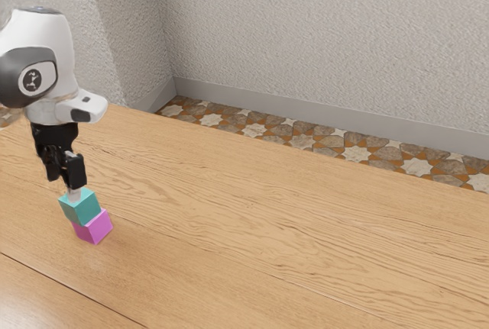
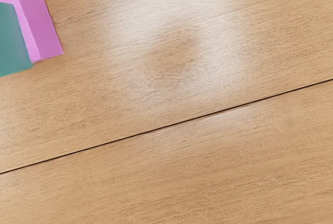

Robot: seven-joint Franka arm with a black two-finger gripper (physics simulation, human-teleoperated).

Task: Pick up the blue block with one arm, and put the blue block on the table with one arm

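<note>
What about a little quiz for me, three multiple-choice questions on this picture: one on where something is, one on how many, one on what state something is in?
1. Where is the gripper?
a) Over the tiled floor
b) At the blue-green block
c) At the exterior view's right edge

2. How many blocks are there?
a) Two
b) Four
c) Five

3. How does the pink block show?
a) Wholly hidden
b) With nothing in front of it
c) Partly covered by the other block

Answers:
1: b, its tip comes down to that block's top in the exterior view.
2: a, one blue-green and one pink, in both views.
3: c, the blue-green block overlaps part of it in both views.
</note>
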